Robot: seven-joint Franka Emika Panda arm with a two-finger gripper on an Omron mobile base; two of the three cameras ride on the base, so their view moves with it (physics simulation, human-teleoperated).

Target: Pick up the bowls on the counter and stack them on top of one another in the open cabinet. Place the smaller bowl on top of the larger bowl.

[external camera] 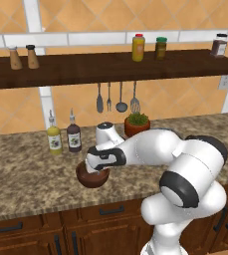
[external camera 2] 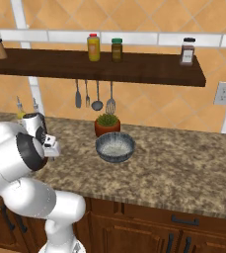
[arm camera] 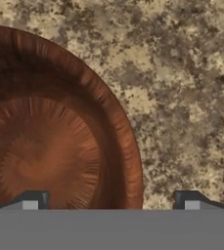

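Hand view: the two-finger gripper point(arm camera: 111, 202) is seen spread wide, straddling the rim of the small glossy reddish-brown bowl point(arm camera: 50, 132), nothing clamped. That bowl is set on the speckled granite counter point(arm camera: 182, 97); the wider dark grey-blue ribbed bowl point(external camera 2: 115, 147) is found just before the terracotta plant pot point(external camera 2: 107, 124), under the long dark wooden shelf point(external camera 2: 134, 69).

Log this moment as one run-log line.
gripper: open, straddling rim of smaller bowl | larger bowl: on counter, beside plant pot | open cabinet: no bowls yet
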